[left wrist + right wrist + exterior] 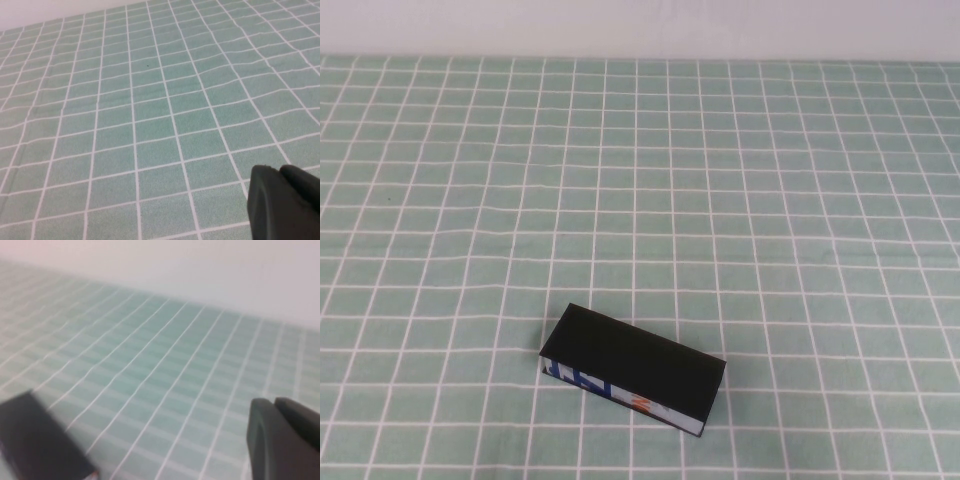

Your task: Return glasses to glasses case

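The glasses case (632, 369) lies shut on the bench (740, 180), near its front edge and a little left of centre. It sits at an angle, its black lid on top and its white printed side strip turned toward the robot. The glasses are nowhere in sight. They may already sit inside the shut case, but nothing here proves it.

Neither arm shows in the high view. The left gripper (284, 202) appears only as a dark tip at the edge of its own wrist view, hanging above bare checked cloth; I cannot tell whether its fingers are spread or pressed together. The right gripper (282, 437) shows the same way in its wrist view, with one end of the case lying on the cloth well apart from it. Its fingers cannot be judged either, and that view is soft enough that only the case's dark outline is sure.

The risks, as I judge them:
- With the lid down, the task looks complete, yet an empty case would look the same.
- Any nudge to check the lid could slide the case on the loose cloth, since nothing braces it.
- The case lies close to the bench's front edge, so a push that way could tip it off.
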`<move>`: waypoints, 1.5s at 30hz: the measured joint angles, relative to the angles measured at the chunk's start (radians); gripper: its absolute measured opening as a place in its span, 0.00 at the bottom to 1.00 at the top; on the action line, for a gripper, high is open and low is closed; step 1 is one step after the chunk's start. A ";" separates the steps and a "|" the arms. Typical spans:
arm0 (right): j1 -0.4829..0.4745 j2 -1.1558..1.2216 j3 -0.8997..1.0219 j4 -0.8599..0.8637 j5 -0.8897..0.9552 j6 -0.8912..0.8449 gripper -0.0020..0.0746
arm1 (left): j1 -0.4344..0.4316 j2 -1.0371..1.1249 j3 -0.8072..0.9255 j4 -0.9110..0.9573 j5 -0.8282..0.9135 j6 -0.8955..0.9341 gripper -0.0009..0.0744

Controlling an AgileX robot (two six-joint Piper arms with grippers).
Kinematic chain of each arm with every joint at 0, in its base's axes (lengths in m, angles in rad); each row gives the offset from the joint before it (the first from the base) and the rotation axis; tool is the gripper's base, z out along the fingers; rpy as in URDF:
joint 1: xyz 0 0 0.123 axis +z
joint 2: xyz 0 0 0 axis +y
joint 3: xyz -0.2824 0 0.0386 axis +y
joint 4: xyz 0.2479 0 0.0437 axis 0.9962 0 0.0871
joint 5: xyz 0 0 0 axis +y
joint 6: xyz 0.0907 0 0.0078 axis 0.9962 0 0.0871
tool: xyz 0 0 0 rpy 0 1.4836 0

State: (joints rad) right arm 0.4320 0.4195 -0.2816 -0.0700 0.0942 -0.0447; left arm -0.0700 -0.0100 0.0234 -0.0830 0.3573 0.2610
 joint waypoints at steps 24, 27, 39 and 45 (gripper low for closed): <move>-0.357 -0.427 0.309 0.224 0.272 -0.016 0.01 | 0.000 -0.002 0.000 0.008 0.002 -0.004 0.01; -0.357 -0.427 0.307 0.224 0.278 -0.019 0.01 | 0.000 -0.002 0.000 0.008 0.002 -0.004 0.01; -0.357 -0.430 0.307 0.224 0.280 -0.019 0.01 | 0.000 -0.002 0.000 0.008 0.002 -0.004 0.01; -0.357 -0.430 0.307 0.224 0.280 -0.019 0.01 | 0.000 -0.002 0.000 0.008 0.003 -0.004 0.01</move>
State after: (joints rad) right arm 0.0745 -0.0102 0.0257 0.1545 0.3743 -0.0641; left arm -0.0700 -0.0124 0.0234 -0.0749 0.3599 0.2574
